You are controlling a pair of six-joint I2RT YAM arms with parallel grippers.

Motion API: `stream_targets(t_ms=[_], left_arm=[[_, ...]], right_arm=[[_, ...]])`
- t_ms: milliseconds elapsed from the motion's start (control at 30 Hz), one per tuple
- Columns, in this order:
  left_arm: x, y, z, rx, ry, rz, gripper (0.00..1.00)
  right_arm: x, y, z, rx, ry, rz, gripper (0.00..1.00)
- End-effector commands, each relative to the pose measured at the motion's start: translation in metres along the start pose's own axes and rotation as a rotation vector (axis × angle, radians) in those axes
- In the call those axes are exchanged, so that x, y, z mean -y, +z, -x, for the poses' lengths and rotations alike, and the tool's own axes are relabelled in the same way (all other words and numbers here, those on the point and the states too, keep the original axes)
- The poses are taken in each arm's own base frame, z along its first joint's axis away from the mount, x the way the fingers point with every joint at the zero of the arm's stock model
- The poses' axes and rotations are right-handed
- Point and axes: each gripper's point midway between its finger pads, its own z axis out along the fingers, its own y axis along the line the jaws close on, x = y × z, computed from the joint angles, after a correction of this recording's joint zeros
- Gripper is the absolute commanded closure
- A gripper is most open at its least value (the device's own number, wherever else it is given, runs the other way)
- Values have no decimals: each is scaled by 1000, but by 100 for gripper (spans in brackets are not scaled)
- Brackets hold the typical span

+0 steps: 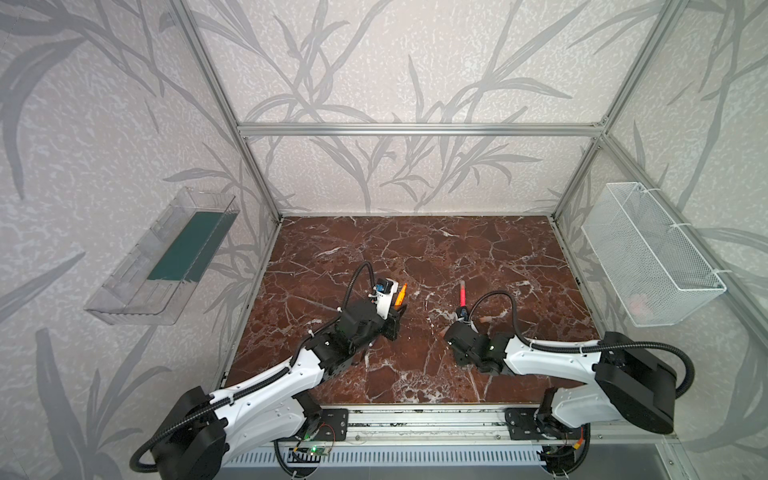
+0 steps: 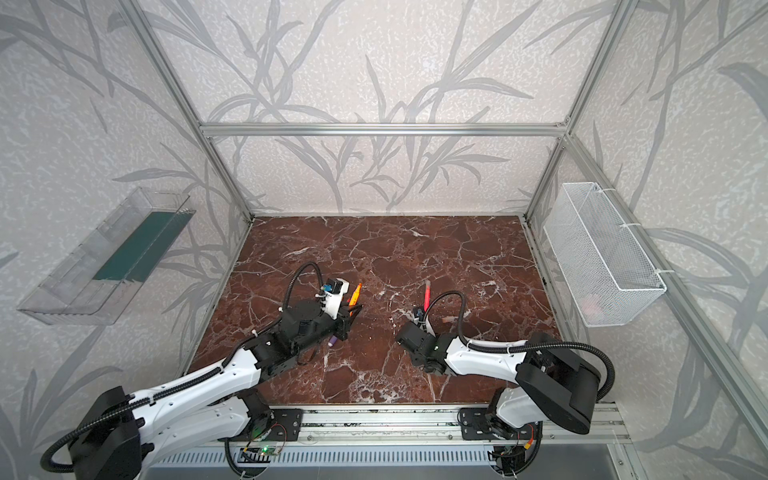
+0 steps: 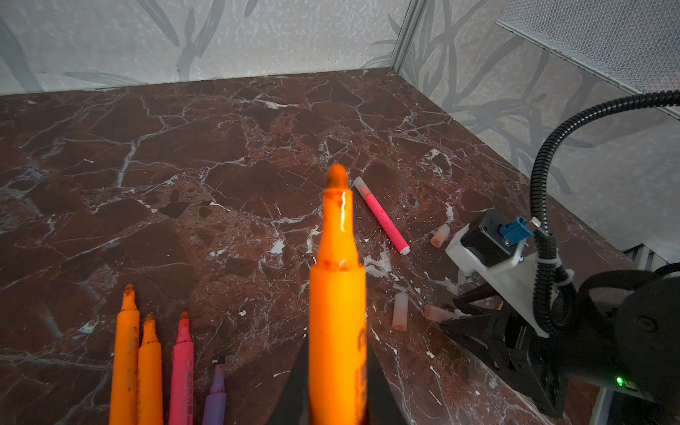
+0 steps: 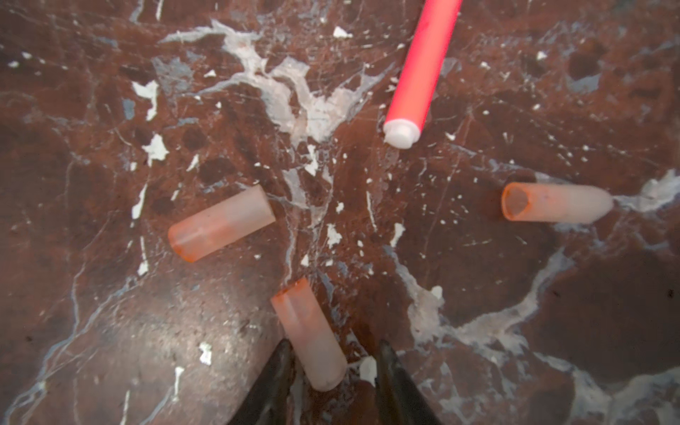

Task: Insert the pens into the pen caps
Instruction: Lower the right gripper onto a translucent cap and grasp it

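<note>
One glossy orange pen point(image 3: 337, 294) clenched in left gripper point(image 3: 336, 386); right gripper point(image 4: 333, 347) (parted) astride frosted tubular cap point(image 4: 309, 331)

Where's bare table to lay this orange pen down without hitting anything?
Bare: the far half of the table, between the back wall and the capped pink pen; also the near middle between the left gripper and right gripper. Crowded: loose caps at the right gripper, pen row by the left.

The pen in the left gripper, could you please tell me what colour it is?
The pen is orange, clearest in the left wrist view.
</note>
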Motion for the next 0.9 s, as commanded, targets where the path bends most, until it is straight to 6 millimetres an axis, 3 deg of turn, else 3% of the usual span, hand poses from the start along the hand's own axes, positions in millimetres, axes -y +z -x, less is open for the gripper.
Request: stream_targets(t_ms=[0, 533, 867], left_arm=[[-2, -3, 3, 13, 0, 10, 100], [-2, -6, 4, 18, -3, 9, 100], [-2, -7, 4, 19, -4, 7, 100]], right_arm=[[14, -1, -3, 0, 18, -59, 62], [41, -5, -5, 43, 100, -96, 60], [34, 11, 6, 60, 120, -73, 60]])
